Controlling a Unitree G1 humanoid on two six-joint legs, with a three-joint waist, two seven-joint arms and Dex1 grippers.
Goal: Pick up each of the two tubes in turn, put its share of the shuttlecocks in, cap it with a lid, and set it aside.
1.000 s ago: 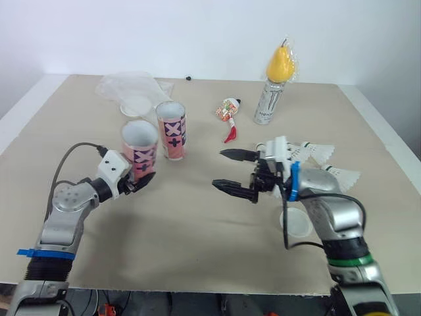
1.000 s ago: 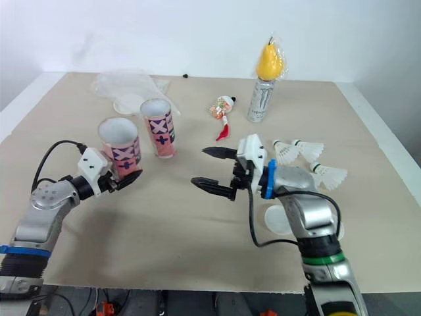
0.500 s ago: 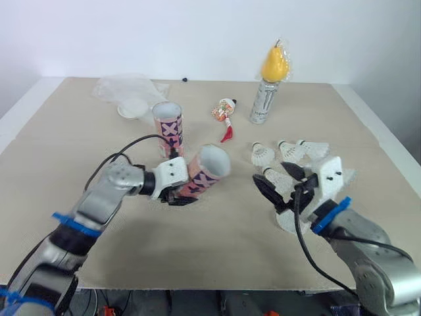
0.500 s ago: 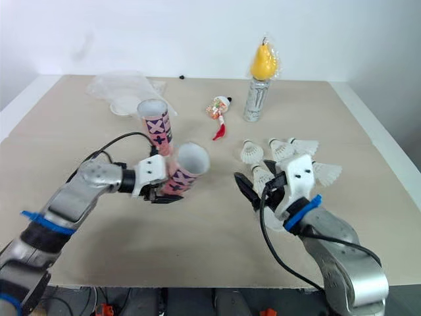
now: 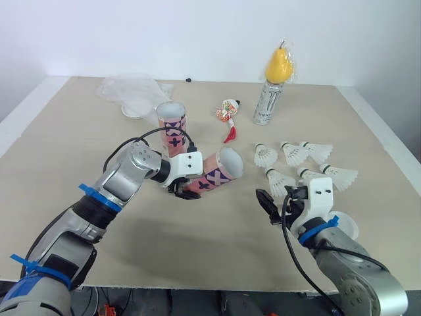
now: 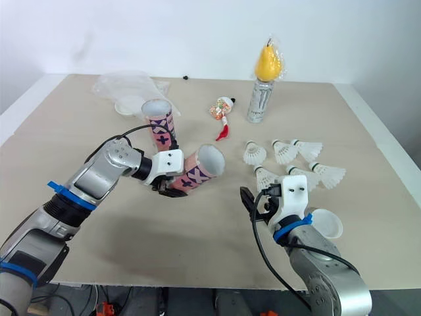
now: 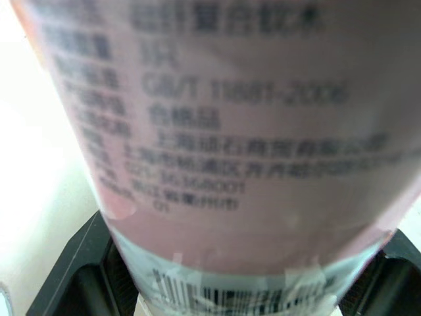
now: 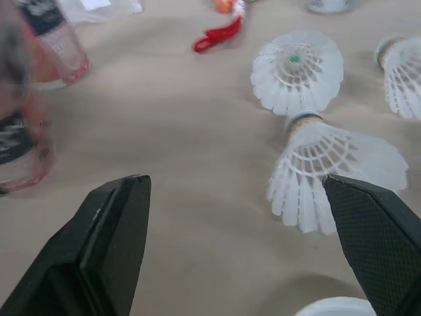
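Note:
My left gripper [image 5: 185, 189] is shut on a pink patterned tube [image 5: 214, 174], held tilted just above the table with its open mouth toward the shuttlecocks. Its printed wall [image 7: 223, 131] sits between the fingers in the left wrist view. A second pink tube [image 5: 172, 127] stands upright just behind. Several white shuttlecocks [image 5: 291, 153] lie right of centre. My right gripper [image 8: 243, 247] is open and low over the table, just in front of the nearest shuttlecock [image 8: 329, 161]. One white lid [image 5: 346, 227] lies beside the right wrist, another lid [image 5: 135, 108] at the back left.
A silver can [image 5: 268, 104] with a yellow pear toy [image 5: 278, 64] on top stands at the back right. A red and white wrapped toy [image 5: 228, 113] lies near the back middle. A crumpled clear plastic bag [image 5: 131, 87] lies back left.
My left gripper has carried the tube from the left to the table's middle and tipped it over toward the right. My right gripper has swung down near the front shuttlecock.

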